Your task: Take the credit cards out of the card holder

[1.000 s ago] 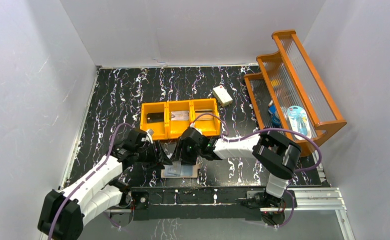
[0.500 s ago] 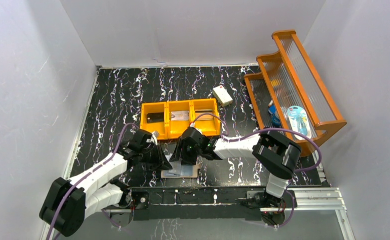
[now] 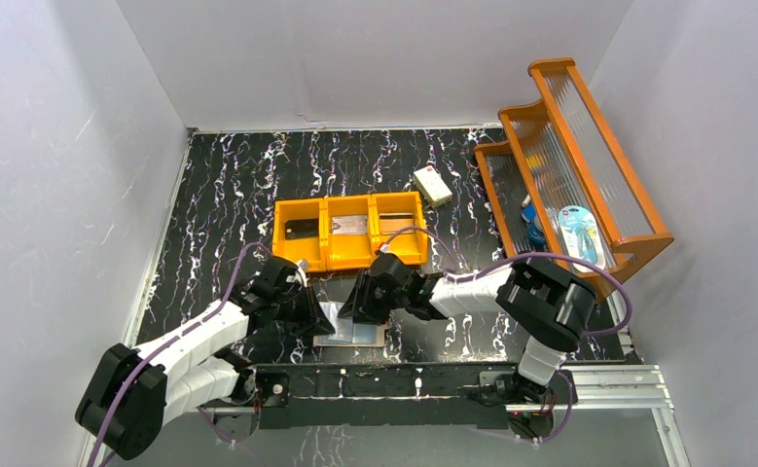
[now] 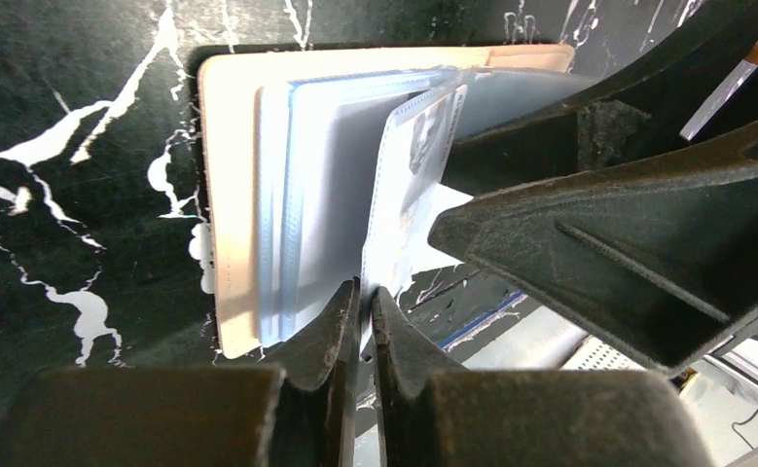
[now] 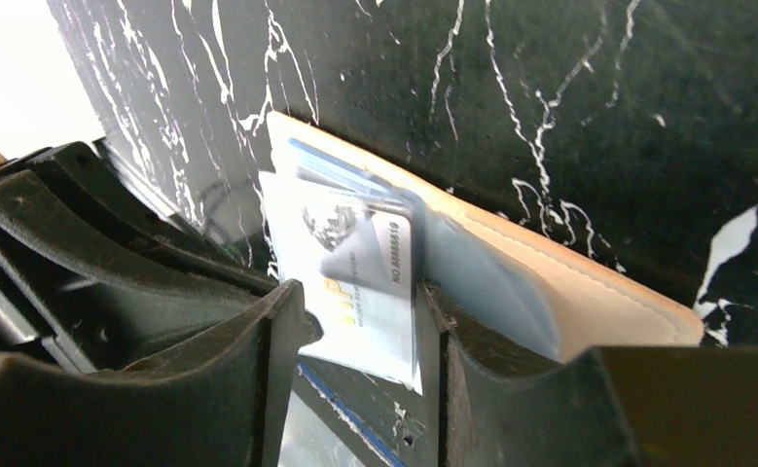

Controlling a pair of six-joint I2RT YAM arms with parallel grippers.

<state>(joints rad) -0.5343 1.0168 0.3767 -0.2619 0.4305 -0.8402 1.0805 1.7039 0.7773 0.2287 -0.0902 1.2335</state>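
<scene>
The card holder [image 3: 353,336] lies open near the table's front edge, peach outside with pale blue pockets [image 4: 287,195]. A white credit card [image 5: 355,282] with an emblem and "VIP" print sticks partly out of a pocket. My left gripper [image 4: 366,292] is shut on the near edge of that card, which also shows in the left wrist view [image 4: 415,185]. My right gripper [image 5: 360,321] is open, one finger on each side of the card, and its right finger [image 5: 472,360] rests against the pocket leaf. In the top view both grippers meet over the holder, left [image 3: 318,316] and right [image 3: 357,309].
An orange three-compartment bin [image 3: 326,255] stands just behind the holder, with a black card [image 3: 301,229] and a silver card [image 3: 350,225] in it. A white box [image 3: 433,185] lies farther back. An orange rack [image 3: 589,146] fills the right side.
The left gripper moved down at the holder and closed on the card's edge. The right arm shifted a little to the right, its gripper still over the holder.
</scene>
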